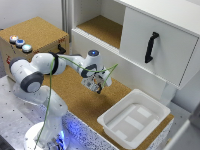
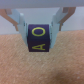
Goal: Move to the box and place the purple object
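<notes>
From my station I read this as the carry step: the tool (image 2: 39,31) is clamped on the small dark purple cube with yellow letters (image 2: 39,39), one finger on each side of it, and holds it above the brown cork surface (image 1: 75,97), not touching it. In the exterior view the tool sits over the middle of that surface, while the shallow white plastic rectangular bin with rounded corners (image 1: 134,119) lies well apart toward the exterior view's right, below the white cabinet with the black handle (image 1: 151,47). I judge the placing not yet done. The next move, as I see it, calls for travelling across to above the bin's inside, lowering, then parting the fingers.
</notes>
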### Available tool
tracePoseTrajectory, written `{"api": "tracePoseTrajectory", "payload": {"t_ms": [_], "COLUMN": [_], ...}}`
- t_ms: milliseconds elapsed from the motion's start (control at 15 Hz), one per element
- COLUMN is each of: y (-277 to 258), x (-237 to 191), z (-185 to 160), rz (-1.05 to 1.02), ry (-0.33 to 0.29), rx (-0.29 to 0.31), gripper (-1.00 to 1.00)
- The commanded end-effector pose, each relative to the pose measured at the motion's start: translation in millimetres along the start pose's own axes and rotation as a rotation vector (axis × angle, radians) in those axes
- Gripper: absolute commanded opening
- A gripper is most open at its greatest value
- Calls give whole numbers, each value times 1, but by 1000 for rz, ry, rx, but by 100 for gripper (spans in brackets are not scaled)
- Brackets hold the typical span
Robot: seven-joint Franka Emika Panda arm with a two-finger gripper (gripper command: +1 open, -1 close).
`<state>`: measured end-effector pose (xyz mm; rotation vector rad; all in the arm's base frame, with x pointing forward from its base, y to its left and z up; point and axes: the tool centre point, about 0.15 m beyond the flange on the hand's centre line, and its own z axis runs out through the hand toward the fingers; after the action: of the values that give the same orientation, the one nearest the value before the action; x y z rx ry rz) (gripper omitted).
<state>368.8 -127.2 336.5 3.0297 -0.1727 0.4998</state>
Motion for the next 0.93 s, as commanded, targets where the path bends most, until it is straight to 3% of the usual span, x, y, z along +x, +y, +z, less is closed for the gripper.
{"api": "tracePoseTrajectory", "payload": {"t_ms": [0, 467, 867], "y": [79, 212, 269], "x": [13, -17, -48], "z": [-34, -2, 40], "rz": [116, 513, 670], "ry": [-34, -119, -225], "rx": [-28, 18, -60], "gripper": [-100, -100, -100]}}
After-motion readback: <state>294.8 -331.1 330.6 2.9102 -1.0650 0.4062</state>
